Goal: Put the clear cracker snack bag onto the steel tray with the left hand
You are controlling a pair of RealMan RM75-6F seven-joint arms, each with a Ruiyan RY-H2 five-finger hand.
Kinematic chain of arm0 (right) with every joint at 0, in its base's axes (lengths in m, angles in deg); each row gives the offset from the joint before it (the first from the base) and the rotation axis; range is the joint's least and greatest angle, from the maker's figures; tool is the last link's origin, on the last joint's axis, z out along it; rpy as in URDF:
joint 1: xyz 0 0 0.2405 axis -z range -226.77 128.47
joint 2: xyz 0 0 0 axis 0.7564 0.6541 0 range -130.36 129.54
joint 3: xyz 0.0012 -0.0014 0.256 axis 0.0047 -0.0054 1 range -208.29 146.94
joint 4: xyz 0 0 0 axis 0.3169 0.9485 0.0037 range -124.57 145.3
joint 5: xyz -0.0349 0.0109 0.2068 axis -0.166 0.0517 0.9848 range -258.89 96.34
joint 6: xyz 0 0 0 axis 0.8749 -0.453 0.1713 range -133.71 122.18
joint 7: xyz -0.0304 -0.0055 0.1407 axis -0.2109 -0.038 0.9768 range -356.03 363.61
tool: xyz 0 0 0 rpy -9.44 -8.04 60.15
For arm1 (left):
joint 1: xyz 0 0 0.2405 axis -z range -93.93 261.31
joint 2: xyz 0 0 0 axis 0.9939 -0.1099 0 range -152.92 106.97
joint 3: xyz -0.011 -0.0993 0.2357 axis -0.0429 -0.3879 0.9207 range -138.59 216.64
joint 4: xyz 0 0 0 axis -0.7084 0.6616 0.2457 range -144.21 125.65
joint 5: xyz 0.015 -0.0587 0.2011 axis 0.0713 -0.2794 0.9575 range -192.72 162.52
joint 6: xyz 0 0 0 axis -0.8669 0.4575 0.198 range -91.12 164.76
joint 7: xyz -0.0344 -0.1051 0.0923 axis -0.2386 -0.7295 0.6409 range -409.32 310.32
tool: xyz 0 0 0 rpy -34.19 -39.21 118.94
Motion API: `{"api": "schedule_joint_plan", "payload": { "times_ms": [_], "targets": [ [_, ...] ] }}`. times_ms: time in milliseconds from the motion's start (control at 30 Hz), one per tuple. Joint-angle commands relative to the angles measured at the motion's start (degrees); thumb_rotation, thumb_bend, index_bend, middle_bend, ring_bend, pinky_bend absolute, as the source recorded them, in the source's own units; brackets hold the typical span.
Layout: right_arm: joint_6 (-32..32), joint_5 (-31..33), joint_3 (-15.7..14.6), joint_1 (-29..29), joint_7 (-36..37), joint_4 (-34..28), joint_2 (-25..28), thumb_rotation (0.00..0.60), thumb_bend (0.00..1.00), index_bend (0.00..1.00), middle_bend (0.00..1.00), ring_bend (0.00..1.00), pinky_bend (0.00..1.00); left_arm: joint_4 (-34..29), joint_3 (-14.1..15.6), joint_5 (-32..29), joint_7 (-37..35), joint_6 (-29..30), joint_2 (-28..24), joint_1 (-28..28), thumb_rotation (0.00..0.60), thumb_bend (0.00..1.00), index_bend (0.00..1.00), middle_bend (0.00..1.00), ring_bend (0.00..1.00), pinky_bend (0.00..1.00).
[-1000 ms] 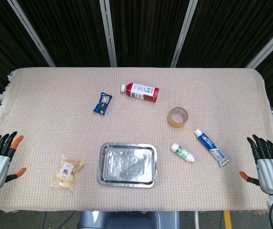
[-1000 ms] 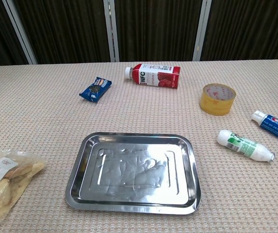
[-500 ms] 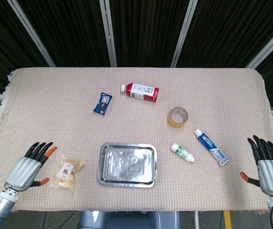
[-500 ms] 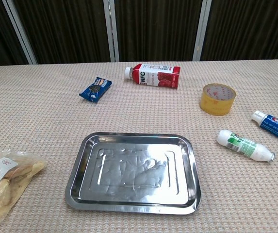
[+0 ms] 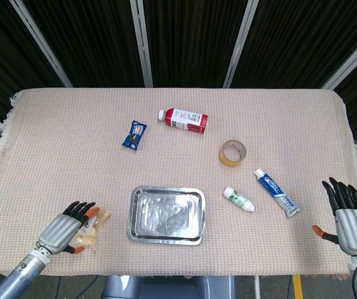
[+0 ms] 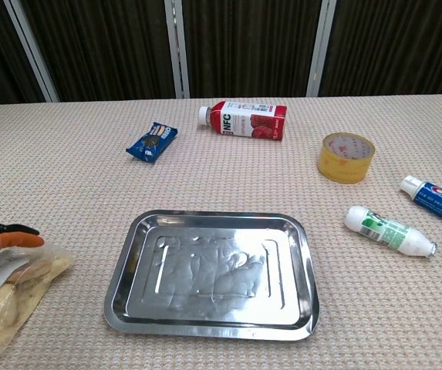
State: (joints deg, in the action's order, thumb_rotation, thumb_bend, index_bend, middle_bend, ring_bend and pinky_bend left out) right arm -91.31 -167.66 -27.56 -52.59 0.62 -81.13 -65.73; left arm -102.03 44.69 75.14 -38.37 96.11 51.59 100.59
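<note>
The left hand (image 5: 63, 228) is sitting over the clear cracker snack bag (image 5: 95, 222) near the front-left edge of the desk (image 5: 72, 143). Its fingers (image 6: 8, 236) are stretched out and a bit apart, lying on top of the bag; can't tell if they are pinching it yet. In the chest view only the fingertips are showing at the left edge of the pic, w/ the bag (image 6: 12, 289) lying flat under them.

The bag is lying just left of the steel tray (image 5: 166, 215), not touching it. There is a strip of bare cloth btwn the bag and the tray's left rim. The tray is sitting flat near the front edge, in the middle.

The right hand (image 5: 349, 218) is hanging off the right edge of the desk, fingers spread, holding nothing.

Other things are lying well away from the bag. A blue snack pack (image 5: 134, 134) and a red drink bottle (image 5: 183, 119) are lying further back. A roll of tape (image 5: 233, 153), a small white bottle (image 5: 238, 199) and a toothpaste tube (image 5: 276, 192) are lying on the right side, past the tray. The back-left part of the desk is showing lots of open cloth.
</note>
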Motion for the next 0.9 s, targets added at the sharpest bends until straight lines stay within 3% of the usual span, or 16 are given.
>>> {"api": "schedule_joint_plan", "payload": {
  "times_ms": [33,133,233,333,600,733,900],
  "targets": [
    [0.14,0.18,-0.05,0.03,-0.11,0.04,-0.07,0.600,0.00,0.00,0.00,0.00,0.00,1.23,-0.22,-1.62,0.59,-1.13,1.76,0.64,0.586,0.06,0.11,0.00,0.00,0.01],
    [0.36,0.45,-0.05,0.04,-0.15,-0.08,-0.06,0.600,0.00,0.00,0.00,0.00,0.00,1.96,-0.61,-2.41,0.45,-1.23,2.95,0.81,0.589,0.13,0.23,0.04,0.06,0.12],
    [0.47,0.52,-0.08,0.03,-0.27,-0.16,-0.08,0.600,0.00,0.00,0.00,0.00,0.00,2.61,-1.10,-1.35,-0.16,0.37,4.24,0.99,0.598,0.26,0.43,0.21,0.26,0.34],
    [0.41,0.51,-0.09,0.08,-0.44,-0.22,-0.02,0.600,0.00,0.00,0.00,0.00,0.00,4.30,-2.40,3.23,-5.05,7.62,6.49,0.33,0.600,0.34,0.51,0.32,0.36,0.43],
    [0.42,0.18,0.05,-0.13,-0.11,-0.21,-0.01,0.600,0.00,0.00,0.00,0.00,0.00,6.25,-5.40,7.10,-12.37,14.38,7.06,2.00,0.600,0.35,0.53,0.43,0.42,0.47],
    [0.23,-0.37,0.03,-0.24,-0.10,-0.28,0.21,0.600,0.00,0.00,0.00,0.00,0.00,5.13,-7.62,7.53,-11.47,13.84,7.68,4.60,0.600,0.34,0.52,0.42,0.42,0.46],
    [0.08,-1.10,0.14,-0.58,-0.26,-0.72,0.37,0.600,0.00,0.00,0.00,0.00,0.00,4.56,-9.57,6.30,-8.92,8.36,10.01,9.15,0.600,0.34,0.51,0.40,0.39,0.46]
  ]
}}
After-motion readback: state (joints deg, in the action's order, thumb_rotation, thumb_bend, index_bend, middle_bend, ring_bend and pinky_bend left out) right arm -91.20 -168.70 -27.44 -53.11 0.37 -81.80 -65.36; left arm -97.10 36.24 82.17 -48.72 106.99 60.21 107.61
